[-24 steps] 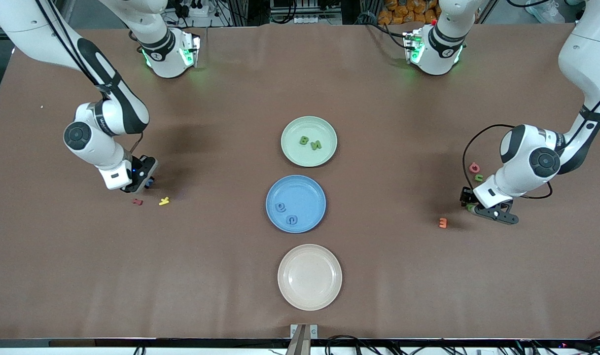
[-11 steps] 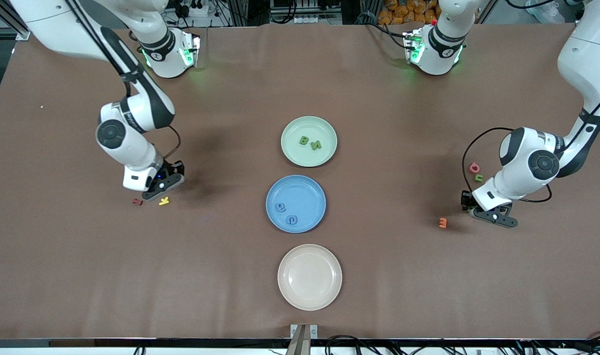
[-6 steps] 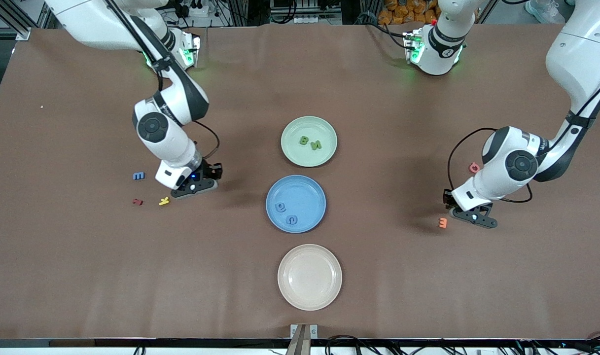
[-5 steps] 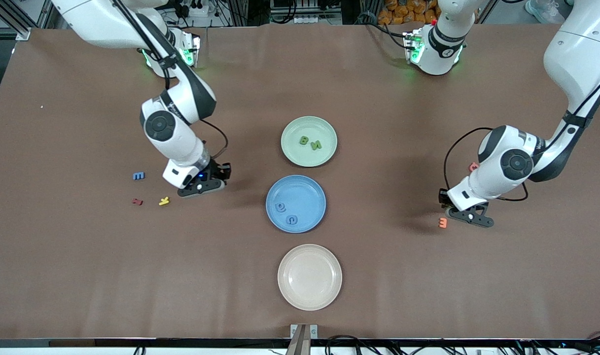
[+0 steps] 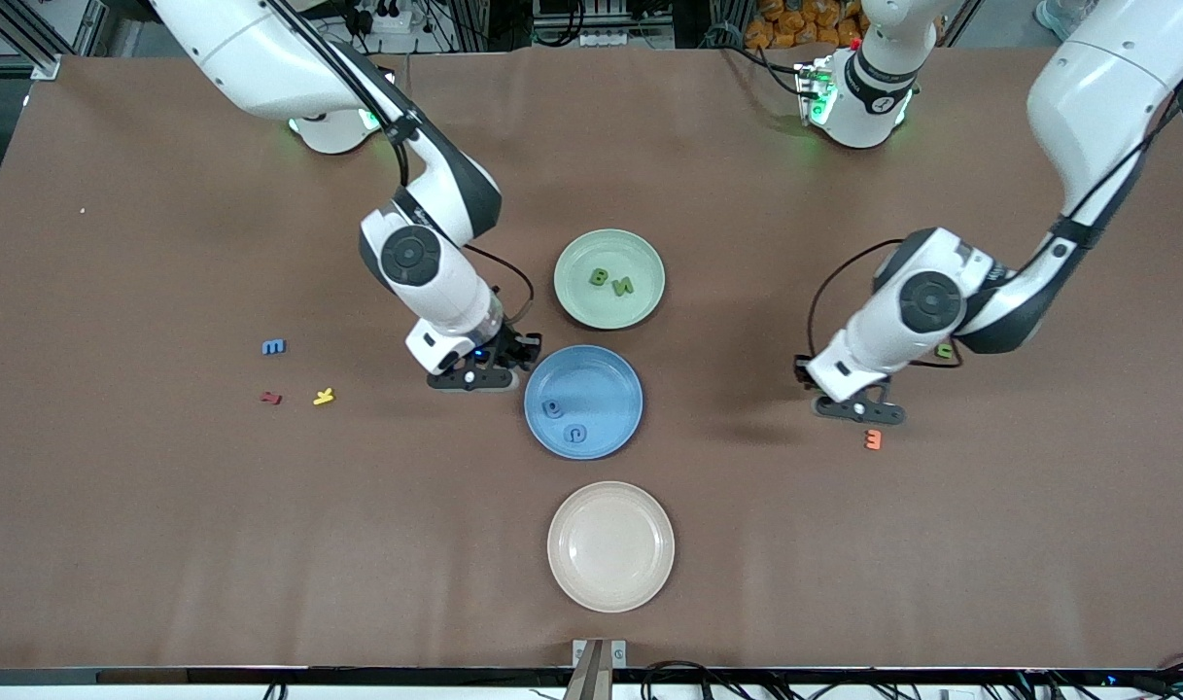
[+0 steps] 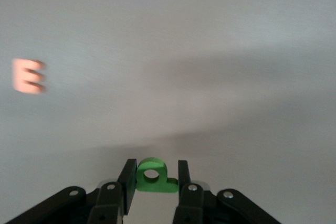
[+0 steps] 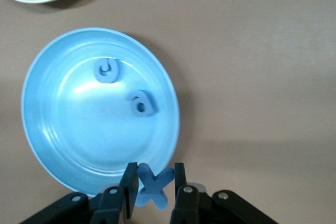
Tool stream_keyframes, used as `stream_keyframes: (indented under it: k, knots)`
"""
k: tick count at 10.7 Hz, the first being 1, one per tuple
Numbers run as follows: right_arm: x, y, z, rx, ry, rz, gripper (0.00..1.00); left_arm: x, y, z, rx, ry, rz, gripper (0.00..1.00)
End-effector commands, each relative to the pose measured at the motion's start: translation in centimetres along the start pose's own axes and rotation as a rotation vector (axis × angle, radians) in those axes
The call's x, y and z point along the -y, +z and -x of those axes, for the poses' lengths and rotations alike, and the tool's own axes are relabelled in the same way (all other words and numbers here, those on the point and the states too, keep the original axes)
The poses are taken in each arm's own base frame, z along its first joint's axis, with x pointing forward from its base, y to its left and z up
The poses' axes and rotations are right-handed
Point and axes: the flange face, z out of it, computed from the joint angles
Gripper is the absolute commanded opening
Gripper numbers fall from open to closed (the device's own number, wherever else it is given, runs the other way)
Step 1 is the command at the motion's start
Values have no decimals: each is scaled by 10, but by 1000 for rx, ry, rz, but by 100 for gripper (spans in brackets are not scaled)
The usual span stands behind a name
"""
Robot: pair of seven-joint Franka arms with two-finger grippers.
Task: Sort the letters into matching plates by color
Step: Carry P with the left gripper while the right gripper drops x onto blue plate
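From the front view I read the step as carry-to-plate on both arms. My right gripper (image 5: 499,367) hangs over the bench at the rim of the blue plate (image 5: 601,374), at about ten o'clock of it; that plate holds two blue letters (image 5: 564,421). My left gripper (image 5: 849,399) is over bare bench toward the left arm's end, well apart from the green plate (image 5: 591,297), which holds two green letters (image 5: 611,281). A loose blue letter (image 5: 274,346) lies toward the right arm's end, a loose green letter (image 5: 944,349) by the left arm. In the left wrist view the fingers (image 6: 126,186) are narrow, clamped on a green letter (image 6: 153,175) seated between them. In the right wrist view the fingers (image 7: 128,185) pinch a blue X (image 7: 154,185), which sits just at the plate's rim. Next, I judge, the right must move inward over the plate before releasing; the left needs a long traverse to the green plate.
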Motion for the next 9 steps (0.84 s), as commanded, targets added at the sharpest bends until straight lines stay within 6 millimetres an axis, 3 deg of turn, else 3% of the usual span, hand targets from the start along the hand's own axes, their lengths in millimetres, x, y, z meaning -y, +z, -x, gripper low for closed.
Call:
stream_keyframes:
  k: [1,4,6,7,8,9]
  knots:
    - [34,15,-21,0,122,-46,22,-66,-14,18,13,-97,3,0]
    - [39,20,-30,-3,170,-61,23,-150,-18,44,49,-193,45,0]
    - [38,21,-33,-4,187,-62,44,-189,-16,59,89,-293,70,0]
    - [38,21,-33,-3,196,-64,83,-217,-18,73,120,-327,87,0]
    - [36,21,-33,-4,193,-60,100,-237,-20,83,139,-349,98,0]
    - [31,20,-38,-9,175,-52,100,-253,-19,91,159,-376,103,0]
